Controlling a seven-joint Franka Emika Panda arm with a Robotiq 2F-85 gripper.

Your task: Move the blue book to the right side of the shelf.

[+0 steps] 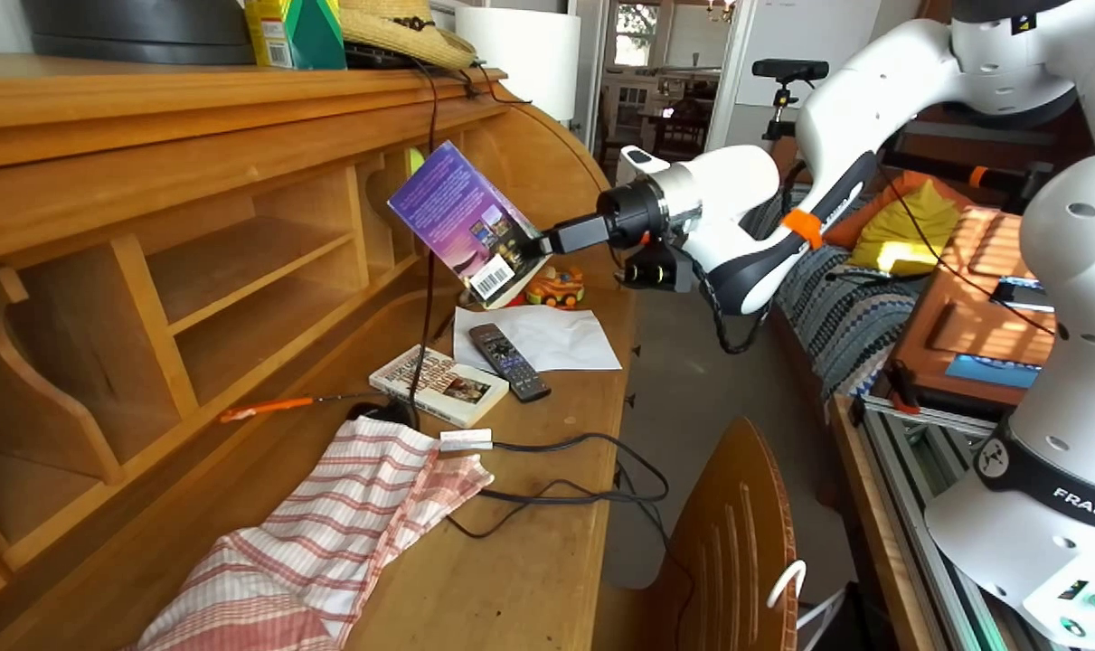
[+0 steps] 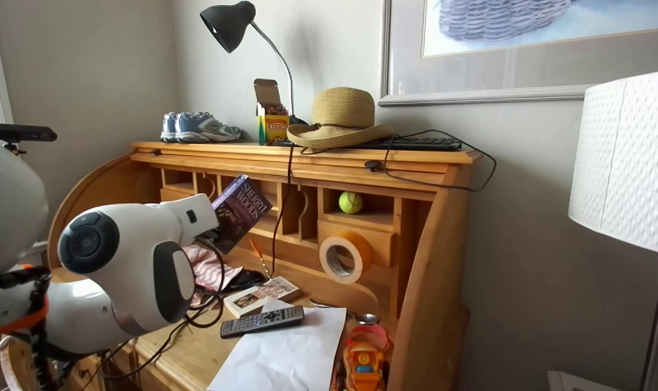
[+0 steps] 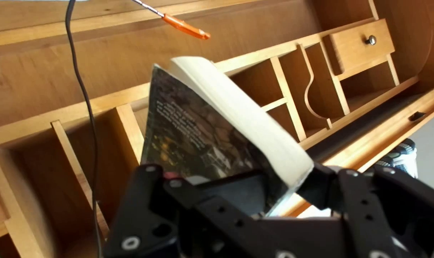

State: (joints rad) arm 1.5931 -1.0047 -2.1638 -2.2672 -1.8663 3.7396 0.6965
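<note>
Blue-purple, held at a slant: in an exterior view the blue book (image 1: 466,226) reaches out toward 10 o'clock from your claw (image 1: 542,243), above the desk (image 1: 520,561); its long axis tilts there, from about 10–11 down to 4–5 o'clock; claw stands narrow, gripping the book; wrist view shows fingers (image 3: 234,193) either side of it near a lower corner, most of it jutting beyond the grip; that hold is off-centre, so it'll likely pivot if knocked. Your move turns on this: in an exterior view the tennis ball (image 2: 350,202), in the right part of the shelf (image 2: 334,167), sits at 3 o'clock from the book; black cord (image 2: 281,214) hangs between, depth hard to judge; suggest you avoid the cord, then straighten the book before going in.
</note>
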